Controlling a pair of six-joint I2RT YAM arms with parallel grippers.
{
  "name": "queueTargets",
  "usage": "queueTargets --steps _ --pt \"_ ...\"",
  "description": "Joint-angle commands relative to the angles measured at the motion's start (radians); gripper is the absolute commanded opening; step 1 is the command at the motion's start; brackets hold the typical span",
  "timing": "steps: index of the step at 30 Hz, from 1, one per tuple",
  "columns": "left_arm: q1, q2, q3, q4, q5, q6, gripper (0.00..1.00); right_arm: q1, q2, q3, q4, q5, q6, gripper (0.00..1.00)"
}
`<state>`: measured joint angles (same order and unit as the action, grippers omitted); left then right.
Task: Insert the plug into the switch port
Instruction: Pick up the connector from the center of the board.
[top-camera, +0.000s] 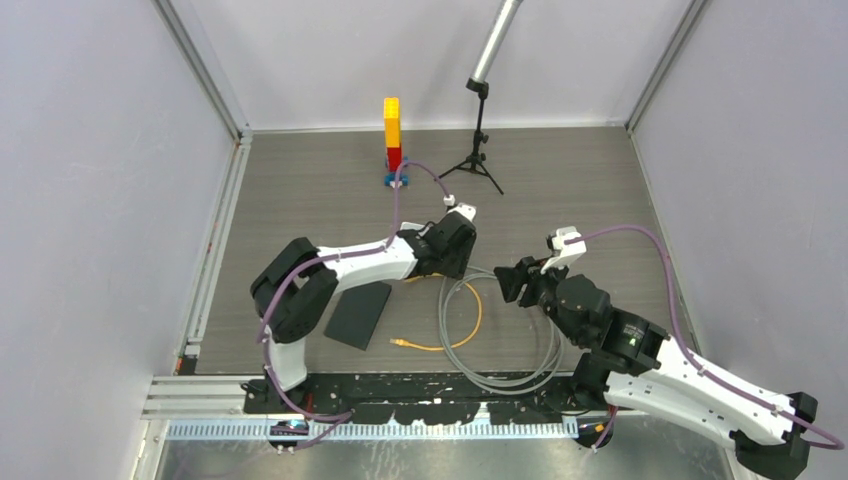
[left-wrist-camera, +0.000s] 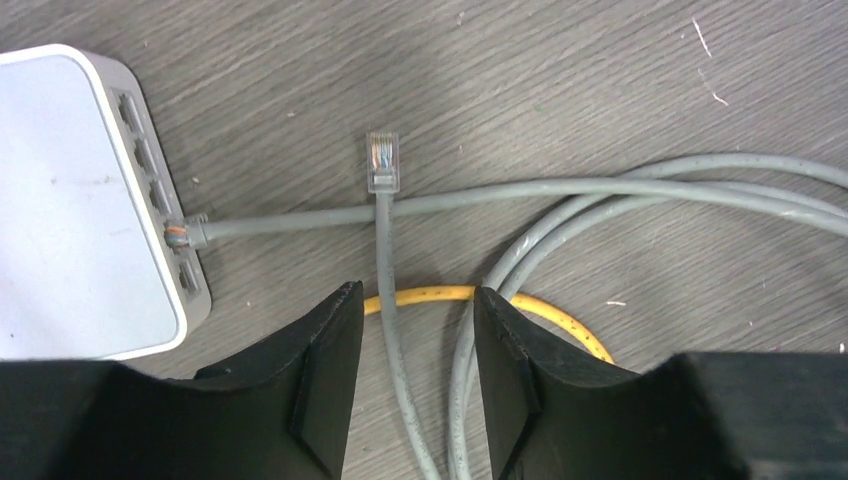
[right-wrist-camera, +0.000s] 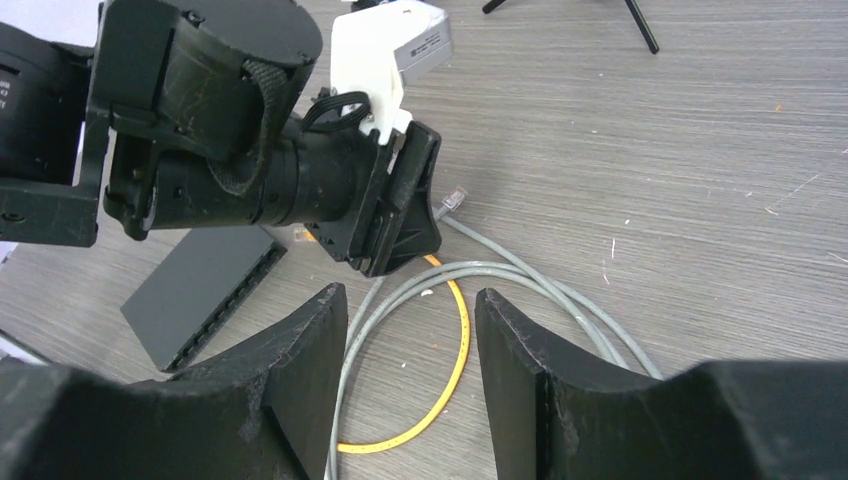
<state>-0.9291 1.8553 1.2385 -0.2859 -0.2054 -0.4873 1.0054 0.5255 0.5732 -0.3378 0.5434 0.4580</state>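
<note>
Plug (left-wrist-camera: 382, 162) lies loose on the worktop (left-wrist-camera: 560, 80) beside the white switch (left-wrist-camera: 70, 200), left pincer (left-wrist-camera: 417, 298) partly open astride its grey cable (left-wrist-camera: 385, 260), gripping nothing; right pincer (right-wrist-camera: 410, 298) gapes empty.

This is a robot test cell in a lab, not a lived-in room. 2 arms (top-camera: 360, 262) are bolted to a black base plate (top-camera: 400, 390) at the near edge of a grey wood-grain table (top-camera: 300, 190), which plain pale panels (top-camera: 90, 200) on aluminium rails (top-camera: 222, 230) wall in on 3 sides. Well beyond the left gripper (left-wrist-camera: 418, 300) stand a small black tripod (top-camera: 478, 160) carrying a metal pole (top-camera: 495, 40) and a tower of toy bricks (top-camera: 392, 140). Loose grey network cables (left-wrist-camera: 560, 188) lie coiled between that gripper and the right gripper (top-camera: 507, 282).
</note>
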Motion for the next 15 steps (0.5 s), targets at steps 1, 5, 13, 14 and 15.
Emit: queueTargets --steps 1,5,13,14,15 --pt "-0.001 0.033 0.056 0.019 -0.039 0.040 0.45 -0.003 0.010 0.023 0.020 -0.014 -0.010 0.55" --pt "0.009 0.070 0.078 -0.005 -0.044 0.033 0.42 -0.002 0.013 0.022 0.020 -0.029 -0.012 0.55" --pt "0.024 0.116 0.066 -0.005 -0.040 0.024 0.38 -0.002 0.016 0.020 0.024 -0.038 -0.021 0.55" --pt "0.027 0.123 0.067 -0.005 -0.040 0.022 0.37 -0.002 0.017 0.022 0.024 -0.041 -0.022 0.55" --pt "0.031 0.127 0.067 -0.006 -0.038 0.021 0.36 -0.002 0.019 0.023 0.025 -0.044 -0.022 0.55"
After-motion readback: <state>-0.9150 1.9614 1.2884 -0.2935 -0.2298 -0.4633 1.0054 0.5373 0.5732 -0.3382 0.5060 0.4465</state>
